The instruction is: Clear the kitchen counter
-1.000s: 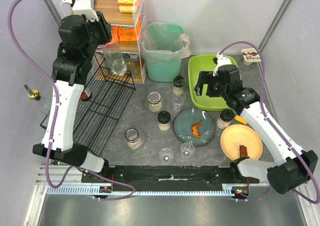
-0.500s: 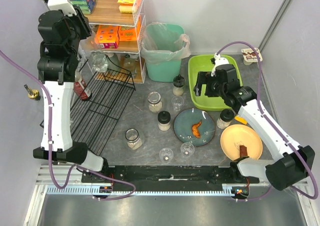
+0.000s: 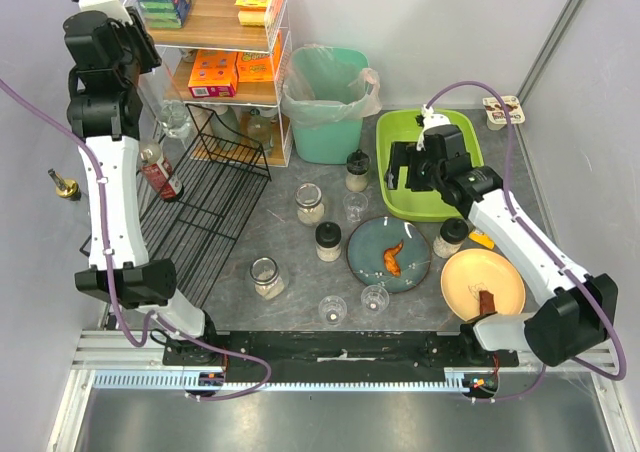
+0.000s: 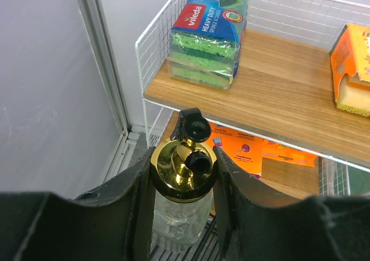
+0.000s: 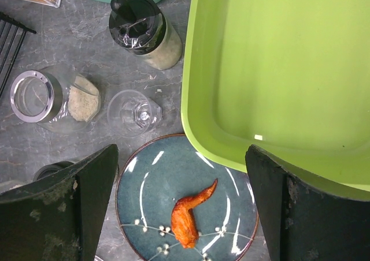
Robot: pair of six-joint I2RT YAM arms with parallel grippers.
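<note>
The kitchen counter [image 3: 290, 247] is dark grey and mottled, with dishes and jars spread over it. My left gripper [image 4: 182, 197] is shut on a clear glass bottle with a gold pour cap [image 4: 184, 170] and holds it upright in the air, in front of the wire shelf's left end. In the top view the bottle [image 3: 175, 120] hangs over the back of the black wire rack [image 3: 205, 212]. My right gripper [image 5: 182, 209] is open and empty. It hovers over the far edge of a blue plate [image 5: 150, 197] with a chicken wing [image 5: 191, 215], next to the lime-green tub [image 5: 277, 70].
A teal bin with a bag [image 3: 325, 102] stands at the back. Several jars, such as one [image 3: 310, 203], and three small glasses, such as one [image 3: 355, 206], stand round the blue plate. An orange plate [image 3: 483, 284] with food lies at the right. A red-labelled bottle [image 3: 160, 172] lies on the rack.
My left arm has swung left with the bottle, from in front of the shelf's middle to its left end. My right gripper has shifted slightly left and stays open.
</note>
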